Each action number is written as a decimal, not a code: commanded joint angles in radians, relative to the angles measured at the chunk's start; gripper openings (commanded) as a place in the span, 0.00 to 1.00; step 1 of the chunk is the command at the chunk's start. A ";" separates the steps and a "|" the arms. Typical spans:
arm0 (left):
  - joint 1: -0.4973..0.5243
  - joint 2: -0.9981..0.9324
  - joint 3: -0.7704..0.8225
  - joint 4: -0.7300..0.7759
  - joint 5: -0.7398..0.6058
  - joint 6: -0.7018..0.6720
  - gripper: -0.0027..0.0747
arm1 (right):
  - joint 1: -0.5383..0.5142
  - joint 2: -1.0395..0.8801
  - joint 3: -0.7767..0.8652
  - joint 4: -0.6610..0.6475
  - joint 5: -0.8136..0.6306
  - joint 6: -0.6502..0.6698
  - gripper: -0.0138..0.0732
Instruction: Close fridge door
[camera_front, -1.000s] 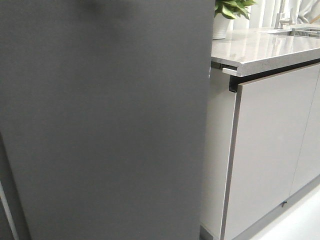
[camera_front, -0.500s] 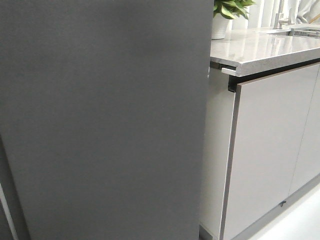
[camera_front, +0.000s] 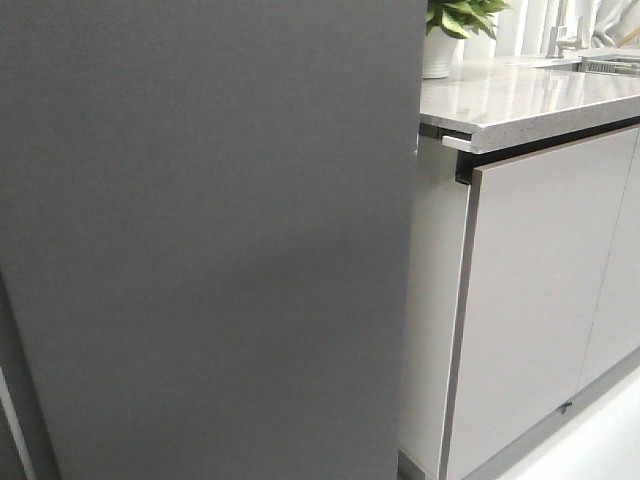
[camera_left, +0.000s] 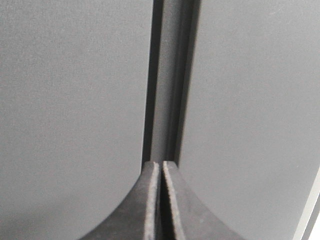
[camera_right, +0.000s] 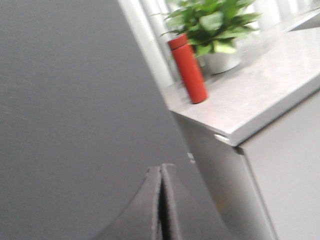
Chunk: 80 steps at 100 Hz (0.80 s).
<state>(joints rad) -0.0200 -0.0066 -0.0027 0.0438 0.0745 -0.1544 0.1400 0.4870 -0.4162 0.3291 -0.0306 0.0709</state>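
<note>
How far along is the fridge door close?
Mostly done, it seems: the fridge door shows only its dark outer face in the front view, no inner lining visible. In hand: the left pincer, jaws together, sits at the narrow seam between two dark panels; the right pincer, also shut, is against the door face. Left: confirming the seal, which these views cannot show, then backing both arms off.
</note>
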 joint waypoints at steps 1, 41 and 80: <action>-0.004 -0.023 0.040 -0.006 -0.083 -0.002 0.01 | -0.040 -0.094 0.059 -0.026 -0.052 -0.003 0.08; -0.004 -0.023 0.040 -0.006 -0.083 -0.002 0.01 | -0.060 -0.444 0.352 -0.283 -0.054 -0.003 0.08; -0.004 -0.023 0.040 -0.006 -0.083 -0.002 0.01 | -0.127 -0.517 0.452 -0.402 -0.070 -0.003 0.08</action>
<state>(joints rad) -0.0200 -0.0066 -0.0027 0.0438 0.0745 -0.1544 0.0198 -0.0090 0.0126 -0.0230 -0.0261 0.0709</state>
